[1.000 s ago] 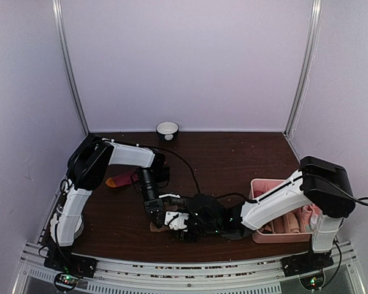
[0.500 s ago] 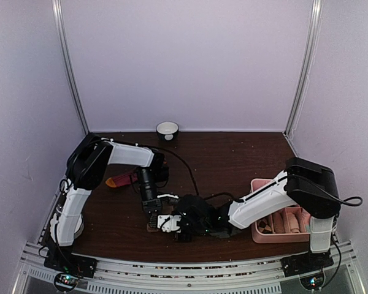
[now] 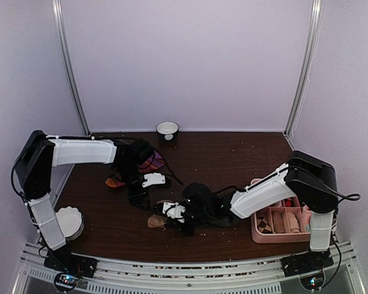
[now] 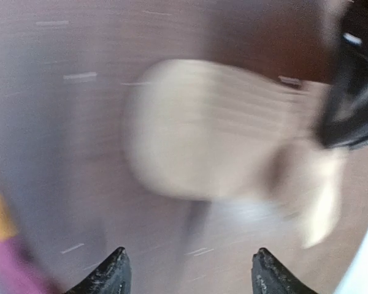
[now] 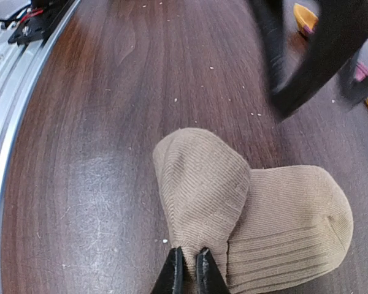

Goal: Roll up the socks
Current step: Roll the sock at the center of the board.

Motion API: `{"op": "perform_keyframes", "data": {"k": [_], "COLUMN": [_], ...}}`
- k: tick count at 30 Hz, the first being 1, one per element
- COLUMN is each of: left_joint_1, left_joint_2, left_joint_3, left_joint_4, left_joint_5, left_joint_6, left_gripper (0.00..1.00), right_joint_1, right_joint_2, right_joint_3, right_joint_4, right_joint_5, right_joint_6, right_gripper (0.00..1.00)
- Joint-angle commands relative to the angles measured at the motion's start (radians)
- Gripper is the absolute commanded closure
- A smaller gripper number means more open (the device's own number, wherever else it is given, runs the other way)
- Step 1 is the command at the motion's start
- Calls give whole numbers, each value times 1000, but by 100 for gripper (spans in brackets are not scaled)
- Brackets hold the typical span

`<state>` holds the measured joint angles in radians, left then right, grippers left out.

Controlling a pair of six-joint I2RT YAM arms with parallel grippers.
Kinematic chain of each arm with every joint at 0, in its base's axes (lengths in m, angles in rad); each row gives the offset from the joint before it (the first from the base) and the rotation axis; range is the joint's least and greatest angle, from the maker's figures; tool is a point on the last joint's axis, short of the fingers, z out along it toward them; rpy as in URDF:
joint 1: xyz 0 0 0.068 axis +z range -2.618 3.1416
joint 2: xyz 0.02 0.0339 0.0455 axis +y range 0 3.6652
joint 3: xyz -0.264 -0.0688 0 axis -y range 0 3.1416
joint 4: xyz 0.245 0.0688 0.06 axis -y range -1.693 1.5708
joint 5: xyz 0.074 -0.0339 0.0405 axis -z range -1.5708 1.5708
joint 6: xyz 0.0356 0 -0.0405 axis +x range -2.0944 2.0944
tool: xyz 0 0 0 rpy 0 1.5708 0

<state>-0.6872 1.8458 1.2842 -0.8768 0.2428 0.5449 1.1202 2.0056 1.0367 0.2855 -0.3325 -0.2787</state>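
R jaws nip tan sock point(image 5: 245, 202) near edge.

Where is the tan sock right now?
Top view: the tan sock lies near the front of the table, left of centre, its edge pinched by the right pincer; the red sock lies farther back.

No lettering, label, brand, number or sign is legible in any view.
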Motion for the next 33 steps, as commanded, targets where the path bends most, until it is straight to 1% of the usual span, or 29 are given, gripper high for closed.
{"op": "perform_keyframes", "data": {"k": [1, 2, 3, 5, 6, 7, 8, 9, 10, 11, 13, 16, 18, 20, 25, 29, 33], "left_joint_1": [43, 60, 77, 117, 149, 182, 203, 206, 194, 177, 124, 55, 17, -19, -78, -121, -152], "left_joint_2": [-159, -194, -223, -253, -254, -249, -245, -250, -278, -307, -369, -432, -416, -402, -350, -265, -203], "left_joint_3": [-67, -83, -105, -134, -125, -108, -96, -106, -144, -193, -312, -410, -417, -423, -377, -317, -266], "left_joint_4": [331, 376, 417, 471, 446, 386, 344, 324, 339, 352, 390, 399, 375, 374, 371, 365, 365], "left_joint_5": [-369, -411, -444, -502, -455, -348, -253, -188, -148, -81, -13, 91, 120, 128, 128, 106, 119], "left_joint_6": [-55, -66, -75, -111, -99, -77, -56, -11, 28, 80, 169, 273, 295, 312, 322, 338, 322], "left_gripper": [29, 13, 3, 2, 2, 3, 11, 18, 20, 20, 20, 19, 22, 23, 28, 38, 39], "right_joint_1": [-24, -28, -32, -42, -47, -54, -61, -71, -82, -95, -127, -177, -198, -214, -253, -264, -266], "right_joint_2": [24, 27, 33, 46, 54, 59, 63, 66, 71, 80, 102, 158, 192, 211, 220, 232, 241], "right_joint_3": [-41, -33, -18, 9, 23, 34, 41, 45, 49, 53, 60, 89, 110, 115, 67, 61, 78], "right_joint_4": [-202, -218, -241, -282, -300, -312, -316, -315, -309, -304, -286, -283, -303, -305, -219, -235, -262], "right_joint_5": [-70, -80, -88, -110, -127, -139, -156, -182, -211, -244, -309, -426, -462, -478, -517, -516, -509], "right_joint_6": [114, 125, 134, 148, 155, 168, 185, 206, 233, 260, 331, 462, 510, 540, 624, 627, 626], "right_gripper": [100, 100, 100, 100, 100, 100, 100, 100, 100, 100, 100, 100, 100, 100, 100, 100, 100]}}
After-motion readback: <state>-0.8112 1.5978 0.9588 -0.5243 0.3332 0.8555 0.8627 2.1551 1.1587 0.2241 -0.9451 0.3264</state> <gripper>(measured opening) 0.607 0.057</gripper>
